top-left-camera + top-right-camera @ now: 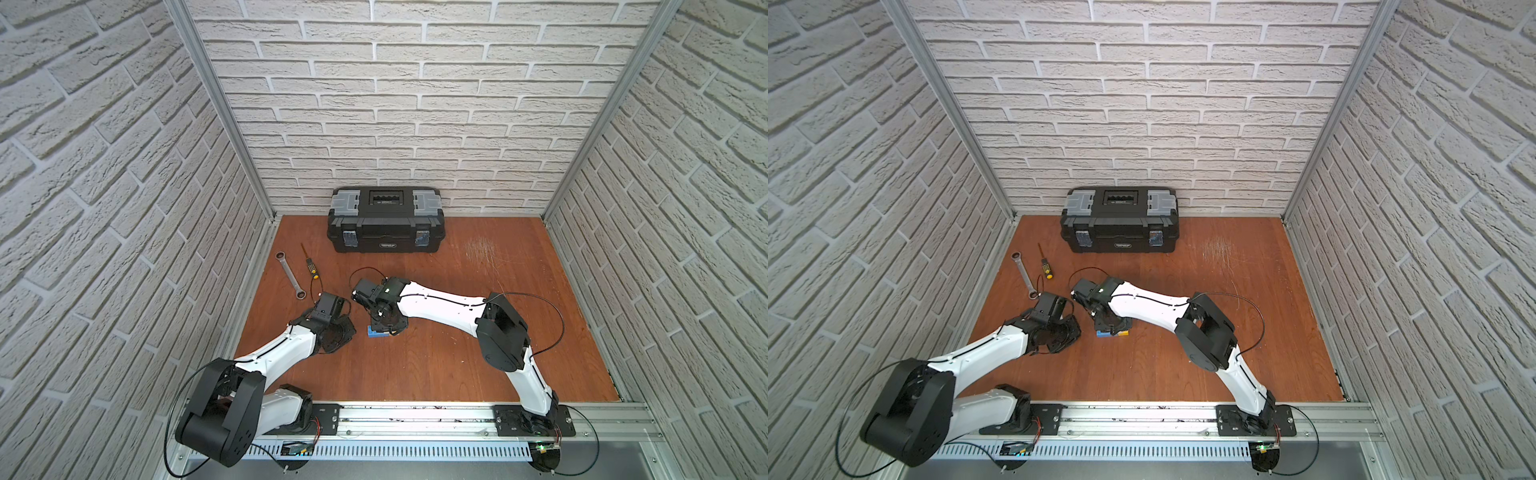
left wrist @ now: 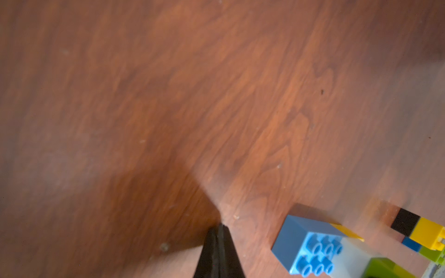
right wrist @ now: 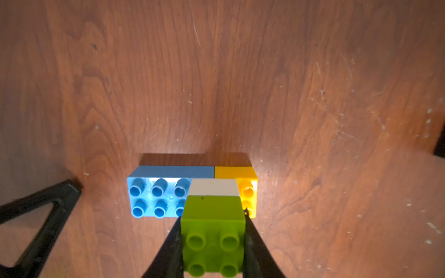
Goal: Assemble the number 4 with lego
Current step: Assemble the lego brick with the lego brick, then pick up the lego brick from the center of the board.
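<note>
Right pincer (image 3: 213, 215) pinches the lime green square plastic brick (image 3: 213, 232) stacked over the long blue brick (image 3: 154, 192); left pincer (image 2: 221, 227), pressed together, sits at its nine o'clock.

Toolbox (image 1: 385, 220) against back wall (image 1: 415, 104); wrench (image 1: 290, 274) beside screwdriver (image 1: 308, 261), not touching.

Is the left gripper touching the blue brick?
Apart. The left wrist view shows bare table between the shut left gripper and the blue brick.
</note>
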Robot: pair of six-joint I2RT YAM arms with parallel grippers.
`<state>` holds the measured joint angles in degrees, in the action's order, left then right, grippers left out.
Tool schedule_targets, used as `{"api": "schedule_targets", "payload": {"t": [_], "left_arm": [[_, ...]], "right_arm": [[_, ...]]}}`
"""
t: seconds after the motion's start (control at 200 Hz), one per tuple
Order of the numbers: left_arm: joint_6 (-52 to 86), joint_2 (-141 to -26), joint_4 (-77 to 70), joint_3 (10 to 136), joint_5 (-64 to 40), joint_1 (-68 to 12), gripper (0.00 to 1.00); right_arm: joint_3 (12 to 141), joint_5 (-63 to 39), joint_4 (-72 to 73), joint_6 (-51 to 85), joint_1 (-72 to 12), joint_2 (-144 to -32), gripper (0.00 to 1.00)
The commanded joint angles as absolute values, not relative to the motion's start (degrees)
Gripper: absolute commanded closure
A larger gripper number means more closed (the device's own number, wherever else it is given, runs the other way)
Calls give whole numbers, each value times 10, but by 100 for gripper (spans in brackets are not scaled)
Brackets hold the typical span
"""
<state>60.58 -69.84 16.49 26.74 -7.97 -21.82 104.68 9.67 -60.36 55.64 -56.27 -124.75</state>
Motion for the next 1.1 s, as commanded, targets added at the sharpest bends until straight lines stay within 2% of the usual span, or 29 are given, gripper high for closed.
{"api": "schedule_targets", "payload": {"t": [0.0,0.185,0.345,0.5,0.63,0.76,0.93,1.095], "left_arm": [[614,-712,156,276,-73,-229,100],[632,-727,145,274,-67,-260,100],[646,-746,127,273,-66,-279,100],[654,-771,104,283,-69,-296,100],[662,-791,86,290,-72,-309,100],[673,-803,81,295,-73,-327,100],[681,-783,99,286,-53,-329,100],[682,-744,134,278,-41,-329,100]], "right_arm": [[1072,96,-655,523,-559,-1248,54],[1063,93,-624,494,-567,-1214,47],[1007,130,-611,472,-553,-1145,46],[878,135,-569,432,-488,-1033,43],[812,131,-582,383,-414,-990,42],[773,99,-564,327,-367,-990,41],[781,79,-544,290,-357,-1029,41],[790,98,-537,291,-347,-1065,46]]}}
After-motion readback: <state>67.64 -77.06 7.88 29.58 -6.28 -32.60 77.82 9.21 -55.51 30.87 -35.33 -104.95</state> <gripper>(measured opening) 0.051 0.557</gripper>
